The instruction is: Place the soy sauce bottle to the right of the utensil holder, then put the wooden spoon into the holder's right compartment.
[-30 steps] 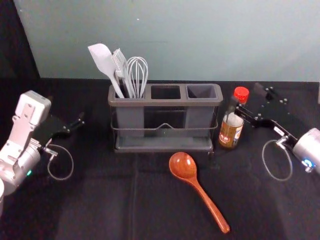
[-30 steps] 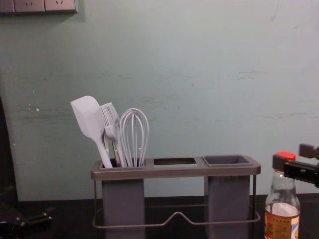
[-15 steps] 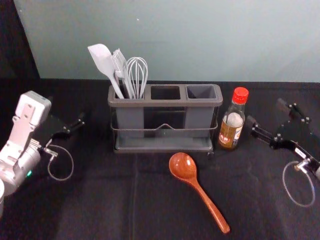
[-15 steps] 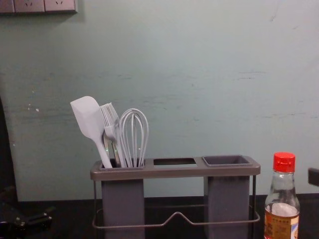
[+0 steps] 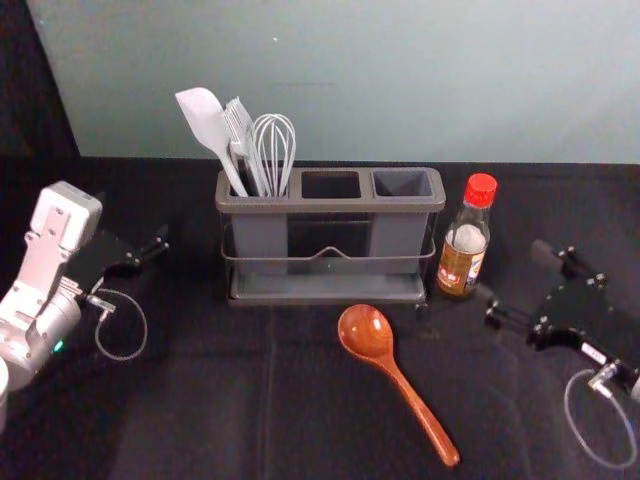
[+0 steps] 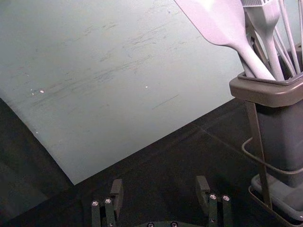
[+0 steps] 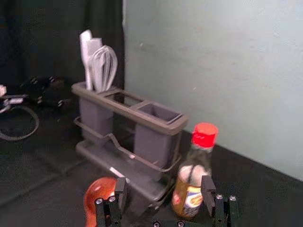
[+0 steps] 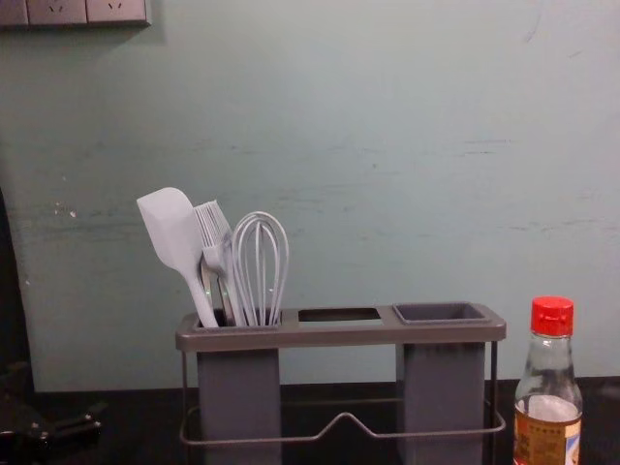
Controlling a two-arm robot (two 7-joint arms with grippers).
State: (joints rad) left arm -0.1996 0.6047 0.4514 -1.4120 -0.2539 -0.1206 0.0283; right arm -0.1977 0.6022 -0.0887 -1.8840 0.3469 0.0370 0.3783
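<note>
One bottle (image 5: 463,258): soy sauce, red cap, upright, just beside the right end of the utensil holder (image 5: 330,206); nothing holds it.
Wooden spoon (image 5: 368,333): flat on the black tabletop (image 5: 190,420), bowl toward the holder, handle slanting toward me and to the right.
Right gripper (image 7: 164,183): right of the spoon and in front of the bottle, jaws wide and empty.
Left gripper (image 6: 159,183): parked left of the holder, jaws wide, empty.
Bottle risk: if I swing across to the spoon too early, a jaw could clip the glass and tip it.
Spoon risk: a grip off-centre on that thin, rounded handle may let it roll or twist.
Compartment risk: the right compartment (image 5: 403,184) is narrow; a tilted spoon could catch its rim.
Changed: a second ago my right jaws were around the bottle's upper part; they have since backed away, rightward, then nearer me.
Unchanged: bottle, holder and spoon have stayed put.
</note>
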